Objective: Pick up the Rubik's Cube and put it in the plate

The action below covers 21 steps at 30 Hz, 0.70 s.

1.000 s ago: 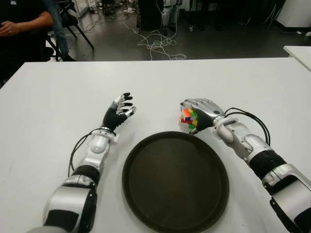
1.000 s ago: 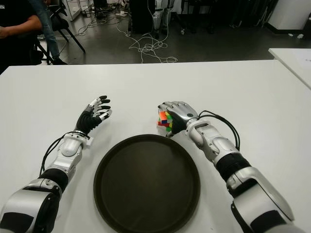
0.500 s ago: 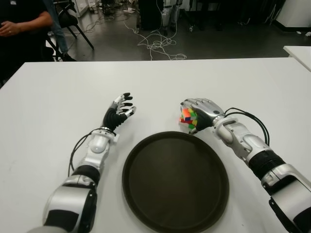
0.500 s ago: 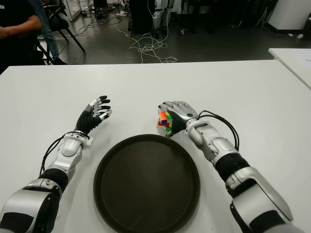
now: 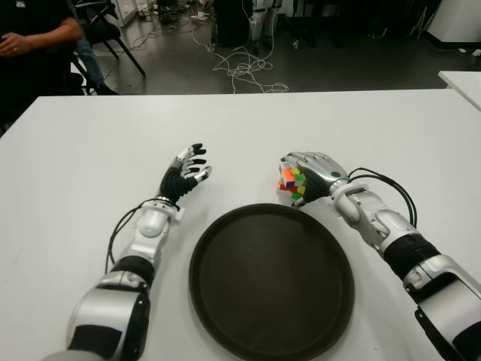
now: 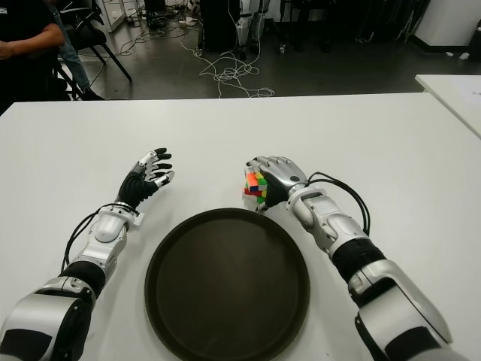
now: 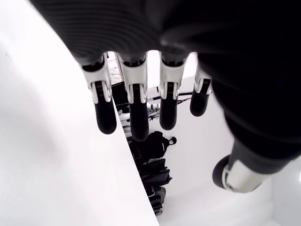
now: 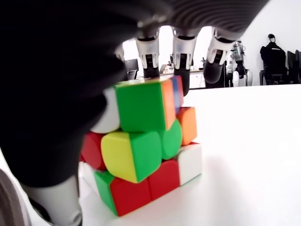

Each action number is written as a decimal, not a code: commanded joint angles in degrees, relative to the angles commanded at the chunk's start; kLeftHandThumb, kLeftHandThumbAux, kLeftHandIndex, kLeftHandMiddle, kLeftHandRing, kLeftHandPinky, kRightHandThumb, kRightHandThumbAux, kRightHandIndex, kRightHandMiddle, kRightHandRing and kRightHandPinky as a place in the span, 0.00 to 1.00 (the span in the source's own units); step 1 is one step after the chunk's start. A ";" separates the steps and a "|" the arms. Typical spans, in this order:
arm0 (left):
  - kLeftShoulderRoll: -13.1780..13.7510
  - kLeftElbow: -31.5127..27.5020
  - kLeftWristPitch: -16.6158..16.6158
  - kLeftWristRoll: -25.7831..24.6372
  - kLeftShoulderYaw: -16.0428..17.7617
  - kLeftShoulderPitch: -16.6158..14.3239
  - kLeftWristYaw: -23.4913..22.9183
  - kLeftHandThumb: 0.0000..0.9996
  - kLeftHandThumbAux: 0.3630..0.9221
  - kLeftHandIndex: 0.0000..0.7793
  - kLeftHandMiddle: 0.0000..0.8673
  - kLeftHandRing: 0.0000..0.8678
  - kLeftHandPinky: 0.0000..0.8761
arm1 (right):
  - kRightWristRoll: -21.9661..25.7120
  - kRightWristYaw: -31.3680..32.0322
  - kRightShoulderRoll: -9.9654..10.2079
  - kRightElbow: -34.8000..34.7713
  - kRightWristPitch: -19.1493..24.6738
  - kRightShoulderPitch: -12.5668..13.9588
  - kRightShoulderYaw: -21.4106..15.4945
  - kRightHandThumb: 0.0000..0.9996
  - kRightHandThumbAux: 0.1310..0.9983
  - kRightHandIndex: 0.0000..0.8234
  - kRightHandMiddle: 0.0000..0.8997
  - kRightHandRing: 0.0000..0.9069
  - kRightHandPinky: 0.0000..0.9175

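The right hand curls its fingers around the cube at the plate's 12 o'clock rim; left hand idle, fingers spread.

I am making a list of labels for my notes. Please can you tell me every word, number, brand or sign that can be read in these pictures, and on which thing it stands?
None can be read.
Rubik's Cube, under the right hand: plain coloured stickers only.
Plate: plain dark surface.
Left hand: no marking.
Table: bare white.
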 joint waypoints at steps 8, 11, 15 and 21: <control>0.08 -0.05 -0.03 0.53 -0.32 0.13 0.72 0.08 0.60 0.18 0.21 0.23 0.24 | 0.38 0.70 -0.45 -0.03 1.20 0.06 -0.68 0.00 0.76 0.11 0.13 0.13 0.10; 0.08 -0.07 -0.03 0.55 -0.34 0.15 0.77 0.08 0.59 0.18 0.21 0.23 0.25 | 0.52 0.88 -0.65 -0.07 1.18 0.08 -0.79 0.00 0.77 0.12 0.13 0.12 0.09; 0.07 -0.16 -0.13 0.64 -0.43 0.19 0.93 0.08 0.56 0.18 0.21 0.23 0.25 | 0.79 0.71 -1.04 0.05 0.58 0.15 -0.98 0.00 0.77 0.12 0.13 0.13 0.10; -0.06 -0.25 -0.38 0.61 -0.43 0.27 1.07 0.09 0.58 0.18 0.21 0.23 0.25 | 0.94 0.68 -1.26 0.24 -0.04 0.30 -1.13 0.00 0.76 0.11 0.13 0.13 0.10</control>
